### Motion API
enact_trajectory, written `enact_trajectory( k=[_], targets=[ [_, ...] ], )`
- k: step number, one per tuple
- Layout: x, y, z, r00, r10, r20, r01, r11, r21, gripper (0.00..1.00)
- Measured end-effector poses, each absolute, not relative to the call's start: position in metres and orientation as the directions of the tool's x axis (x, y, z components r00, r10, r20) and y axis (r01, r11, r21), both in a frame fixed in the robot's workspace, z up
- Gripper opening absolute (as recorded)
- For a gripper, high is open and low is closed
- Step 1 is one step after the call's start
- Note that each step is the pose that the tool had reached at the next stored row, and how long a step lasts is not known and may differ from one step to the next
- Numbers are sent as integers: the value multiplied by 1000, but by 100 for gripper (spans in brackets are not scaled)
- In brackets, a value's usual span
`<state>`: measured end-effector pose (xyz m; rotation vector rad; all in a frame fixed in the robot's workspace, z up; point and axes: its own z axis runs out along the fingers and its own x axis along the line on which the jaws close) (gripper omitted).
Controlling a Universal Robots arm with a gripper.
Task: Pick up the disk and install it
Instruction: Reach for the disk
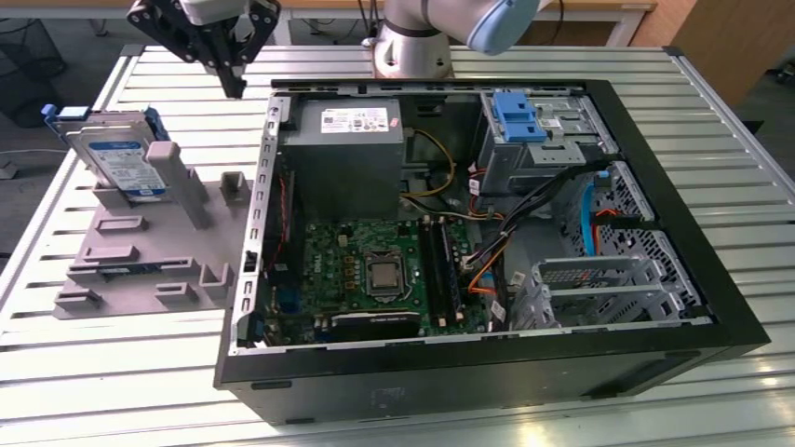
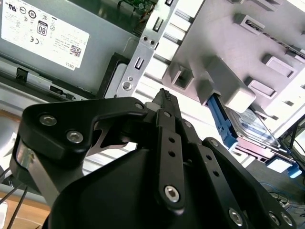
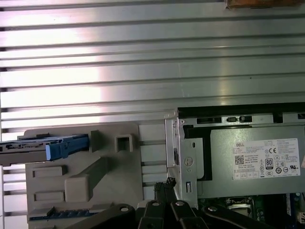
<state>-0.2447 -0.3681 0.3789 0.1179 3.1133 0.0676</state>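
The disk (image 1: 115, 160) is a silver drive with a white-and-blue label in a blue bracket. It leans upright in the grey holder (image 1: 137, 251) at the exterior view's left. The first wrist view shows the disk (image 3: 43, 145) edge-on, and the disk (image 2: 252, 128) lies behind a grey post in the second wrist view. My gripper (image 1: 233, 90) hangs above the table between the holder and the open computer case (image 1: 695, 307), apart from the disk. Its black fingers are shut with nothing between them, tips meeting in both wrist views (image 2: 164, 94) (image 3: 169, 182).
The case lies open with a grey power supply (image 1: 345, 130), a green motherboard (image 1: 372, 270), a blue-latched drive bay (image 1: 516, 116) and a metal drive cage (image 1: 597, 279). The slatted metal table (image 1: 137, 372) runs all around. The arm's base (image 1: 416, 47) stands behind the case.
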Motion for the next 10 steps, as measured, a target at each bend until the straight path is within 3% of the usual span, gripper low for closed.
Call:
enact_trajectory(
  k=[10],
  targets=[
    [-253, -365, 379, -997, 76, -24, 75, 996, 44, 11]
  ],
)
